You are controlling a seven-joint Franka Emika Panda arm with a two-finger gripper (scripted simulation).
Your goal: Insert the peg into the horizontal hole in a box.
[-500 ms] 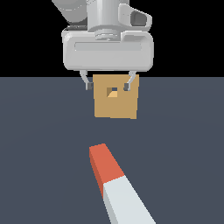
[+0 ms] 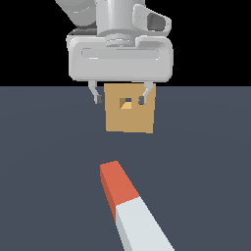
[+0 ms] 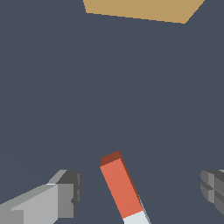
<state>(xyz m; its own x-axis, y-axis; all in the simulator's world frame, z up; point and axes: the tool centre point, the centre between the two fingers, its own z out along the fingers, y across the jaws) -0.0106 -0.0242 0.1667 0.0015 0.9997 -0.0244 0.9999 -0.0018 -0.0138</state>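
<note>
One peg point(image 2: 131, 208) lies flat on the dark bench point(image 2: 44, 162), red end toward the tan box point(image 2: 130, 120) and pale end toward the near edge, well apart from the box. The gripper point(image 2: 120, 100) hangs above it, jaws spread wide and empty. Stiff, slim and probably light, the peg looks best pinched across its flat sides on the pale part, leaving the red end free for the hole point(image 2: 126, 103).

Pale grey-white boxy wrist housing point(image 2: 120, 59), rounded corners; thin grey fingers point(image 2: 94, 93) with dark pads; glossy cylindrical link above.
</note>
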